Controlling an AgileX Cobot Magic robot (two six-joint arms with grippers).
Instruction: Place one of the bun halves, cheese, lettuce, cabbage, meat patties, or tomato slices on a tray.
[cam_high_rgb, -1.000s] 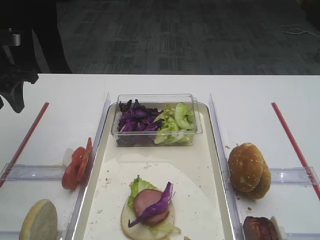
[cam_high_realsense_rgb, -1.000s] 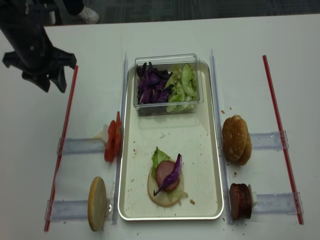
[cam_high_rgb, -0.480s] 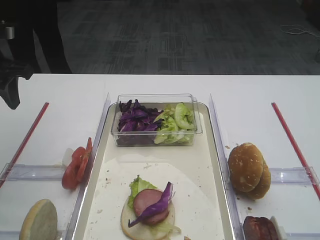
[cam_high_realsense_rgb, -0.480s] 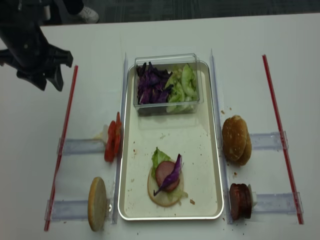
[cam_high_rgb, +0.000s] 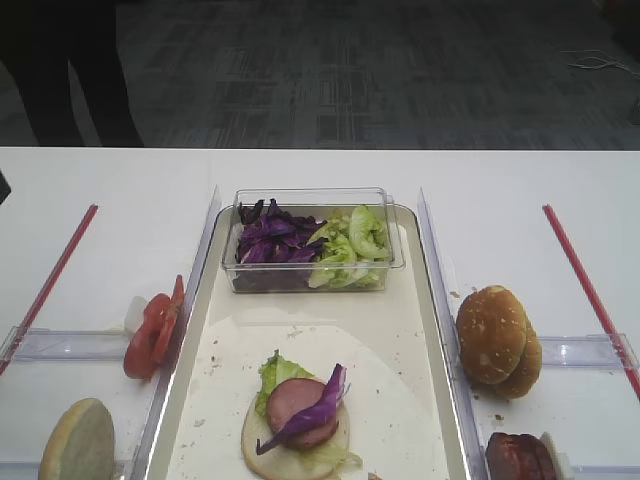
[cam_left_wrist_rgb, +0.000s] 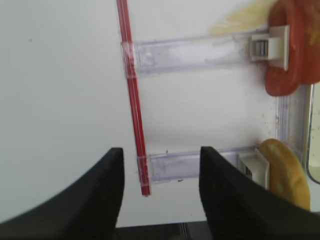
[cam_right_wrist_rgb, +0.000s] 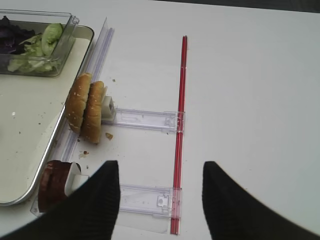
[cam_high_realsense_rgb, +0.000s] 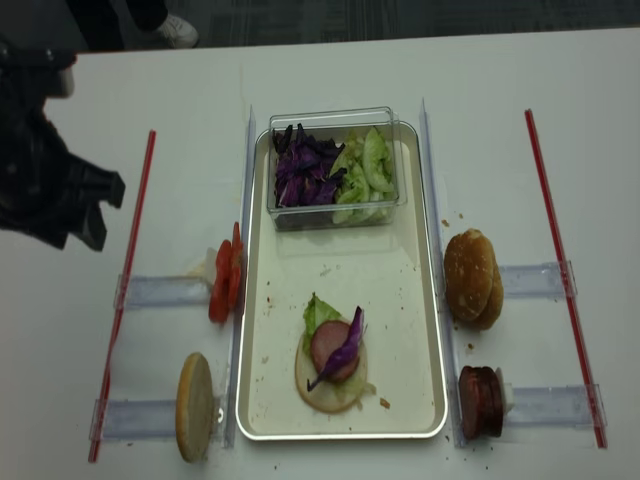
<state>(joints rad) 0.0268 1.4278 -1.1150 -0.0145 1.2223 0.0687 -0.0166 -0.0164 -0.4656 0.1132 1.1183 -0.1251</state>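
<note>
We see the left pincer (cam_left_wrist_rgb: 157, 165) released and empty above the surface (cam_high_realsense_rgb: 180, 110), at 9 o'clock of the tray (cam_high_realsense_rgb: 420, 290). The right pincer (cam_right_wrist_rgb: 160, 175) is likewise released. Tomato slices (cam_high_realsense_rgb: 225, 285) stand just beside the tray's left rim.

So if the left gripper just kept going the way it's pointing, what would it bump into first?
Probably just the bare white table. The open left gripper points down near the red strip, with nothing between its fingers; the tomato slices sit off to the side. Depth is hard to judge.
</note>
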